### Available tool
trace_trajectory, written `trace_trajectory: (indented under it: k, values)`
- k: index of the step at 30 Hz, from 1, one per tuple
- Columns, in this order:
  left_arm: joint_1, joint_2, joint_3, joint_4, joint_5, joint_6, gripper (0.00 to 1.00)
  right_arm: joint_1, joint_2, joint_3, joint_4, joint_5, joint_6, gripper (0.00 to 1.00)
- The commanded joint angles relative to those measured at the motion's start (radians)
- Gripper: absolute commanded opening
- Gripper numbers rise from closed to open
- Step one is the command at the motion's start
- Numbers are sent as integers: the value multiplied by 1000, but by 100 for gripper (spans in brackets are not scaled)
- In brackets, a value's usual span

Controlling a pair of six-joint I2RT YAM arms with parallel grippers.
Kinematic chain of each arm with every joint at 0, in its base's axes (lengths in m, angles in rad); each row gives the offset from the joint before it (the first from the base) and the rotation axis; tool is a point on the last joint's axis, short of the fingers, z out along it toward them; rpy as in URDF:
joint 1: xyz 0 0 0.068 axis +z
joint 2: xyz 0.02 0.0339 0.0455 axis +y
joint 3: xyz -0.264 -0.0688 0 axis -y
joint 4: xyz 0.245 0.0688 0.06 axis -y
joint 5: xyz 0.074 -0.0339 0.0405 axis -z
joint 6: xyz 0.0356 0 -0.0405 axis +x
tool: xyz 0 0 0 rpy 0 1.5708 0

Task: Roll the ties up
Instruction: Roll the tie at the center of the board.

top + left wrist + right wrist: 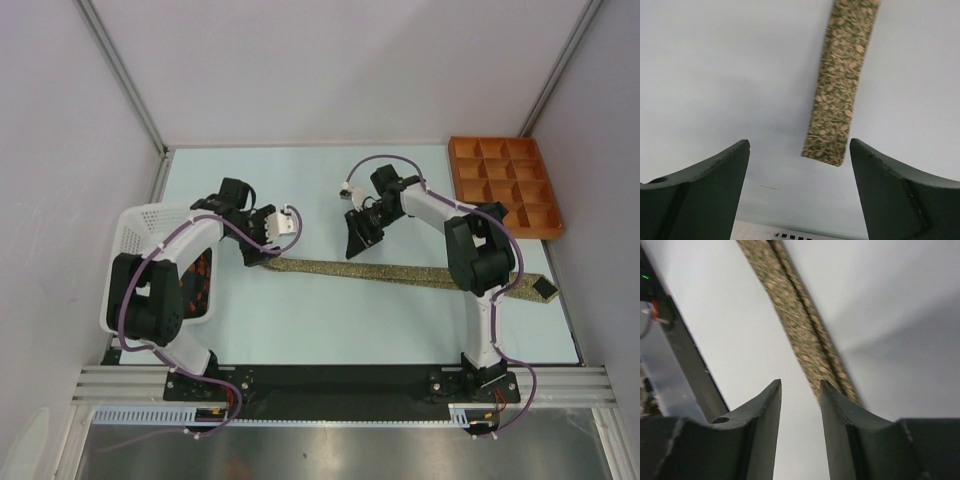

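One olive-tan patterned tie (400, 272) lies flat across the table, running from its narrow end near the left gripper to a dark tip (545, 289) at the right. My left gripper (256, 254) hovers over the narrow end. In the left wrist view that gripper (797, 142) is open wide, with the tie's cut end (832, 120) just beyond the fingertips and untouched. My right gripper (357, 238) hangs a little behind the tie's middle. Its fingers (800, 385) stand a narrow gap apart with nothing between them, and the tie (795, 315) passes behind the right finger (840, 420).
A white mesh basket (135, 235) with dark and reddish items inside sits at the left edge, under the left arm. An orange compartment tray (505, 185) stands at the back right. The right arm's elbow (480, 255) hangs over the tie's wide part.
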Motion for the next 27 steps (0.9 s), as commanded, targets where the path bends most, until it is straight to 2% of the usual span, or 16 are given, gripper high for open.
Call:
trace_trajectory:
  k: [1,7,10,13,14,20,27]
  values:
    - [14,-6,-44,-83,39,187,86,15,-54,-12,116,-149,157,40]
    - [29,23,-90,-69,-5,259,83,22,-49,-36,179,-207,248,36]
    - [34,24,-96,-34,-11,255,78,28,-58,-49,207,-212,271,35]
    - [32,24,-73,-31,15,245,69,31,-69,-82,259,-230,326,34]
    - [28,23,-64,-29,21,239,62,32,-70,-99,294,-241,361,33]
    - [-14,26,-15,-54,46,213,45,38,-72,-121,403,-263,485,30]
    - [-80,57,31,-74,87,160,38,51,-84,-147,517,-237,625,30]
